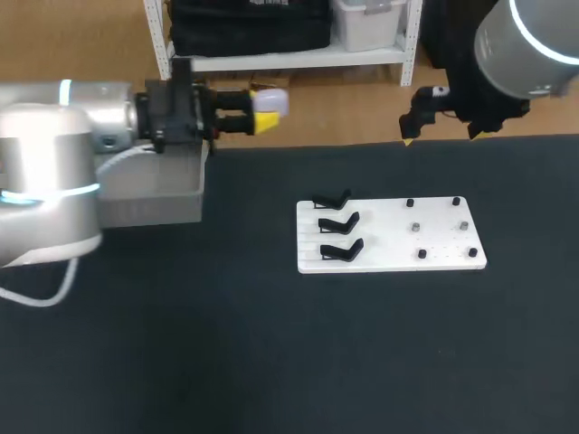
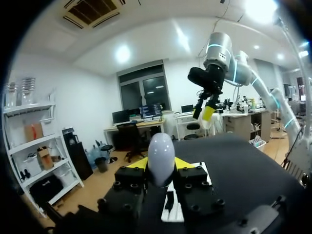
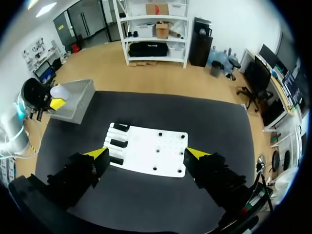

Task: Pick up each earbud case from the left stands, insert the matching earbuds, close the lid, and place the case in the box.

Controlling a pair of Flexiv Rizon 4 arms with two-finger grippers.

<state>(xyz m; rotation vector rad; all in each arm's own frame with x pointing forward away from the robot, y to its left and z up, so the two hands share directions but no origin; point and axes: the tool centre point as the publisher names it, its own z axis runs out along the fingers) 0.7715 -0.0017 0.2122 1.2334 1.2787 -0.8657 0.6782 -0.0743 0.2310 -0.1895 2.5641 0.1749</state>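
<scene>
My left fingers clamp a smooth white egg-shaped earbud case; my right fingers stand apart at one o'clock of the flat white board.

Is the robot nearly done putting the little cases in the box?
Nearly, it seems. The three black stands on the white board are all empty. The left gripper holds a pale case, lid seemingly closed, up by the gray box, not yet set in. The right gripper hangs open and empty. Inside the box cannot be seen.
</scene>
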